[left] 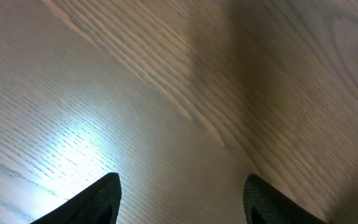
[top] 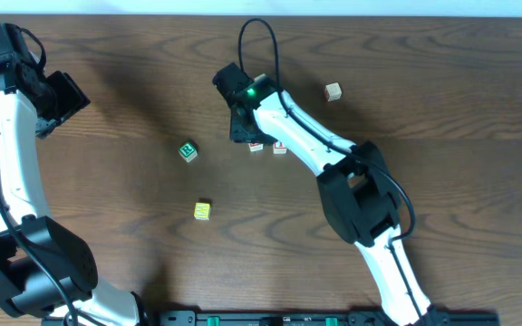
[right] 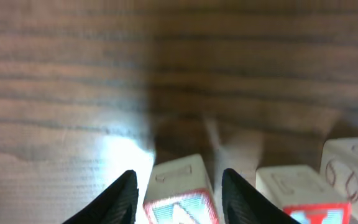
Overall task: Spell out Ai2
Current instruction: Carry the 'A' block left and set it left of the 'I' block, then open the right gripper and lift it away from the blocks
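Block (right: 179, 202) near the overhead's centre sits between the right gripper (right: 179, 177) fingers, clamped or not I cannot tell; left gripper (left: 182, 180), upper left, gapes.

You are working at a robotics lab bench, a tabletop test station rather than a lived-in room. What you see from above is one dark wood-grain table (top: 442, 54) with two white-and-black robot arms rising from its near edge, the left arm (top: 3, 154) and the right arm (top: 306, 145). A black rail (top: 270, 319) with green fittings runs along that edge near their bases. A loose black cable (top: 259, 36) loops off the right arm, close to a lit green indicator (top: 251, 91). The props are small toy letter blocks (top: 188, 151) scattered on the wood.
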